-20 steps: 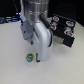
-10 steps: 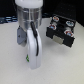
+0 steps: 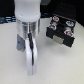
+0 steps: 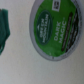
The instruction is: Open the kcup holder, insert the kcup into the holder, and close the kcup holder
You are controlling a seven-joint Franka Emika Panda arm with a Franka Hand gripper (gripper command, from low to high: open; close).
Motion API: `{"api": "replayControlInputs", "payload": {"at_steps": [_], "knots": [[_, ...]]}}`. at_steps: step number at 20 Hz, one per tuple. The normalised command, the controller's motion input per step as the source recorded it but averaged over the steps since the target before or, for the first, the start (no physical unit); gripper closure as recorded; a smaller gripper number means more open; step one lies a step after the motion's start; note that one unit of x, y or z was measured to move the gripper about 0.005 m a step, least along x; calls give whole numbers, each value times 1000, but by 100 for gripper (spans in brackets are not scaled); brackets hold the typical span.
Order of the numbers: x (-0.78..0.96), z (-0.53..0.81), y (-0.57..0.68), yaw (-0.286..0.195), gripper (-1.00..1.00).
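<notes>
One kcup (image 4: 56,29) lies on the counter (image 3: 10,60) directly beneath the descending pincer (image 3: 31,70), whose spread cannot be told; an off-centre approach could tip it, with the holder (image 3: 61,30) apart.

On the kcup (image 4: 56,27) lid in the wrist view, you can read "DARK MAGIC" in white letters on the green face. Smaller white print on the lid is too blurred to read. The exterior view offers you no legible text.
</notes>
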Motion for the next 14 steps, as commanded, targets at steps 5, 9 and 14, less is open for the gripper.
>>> {"api": "replayControlInputs", "payload": {"at_steps": [5, 9, 14], "knots": [[50, -49, -63, -66, -100], [103, 34, -21, -46, -100], [10, -23, 11, -15, 100]]}}
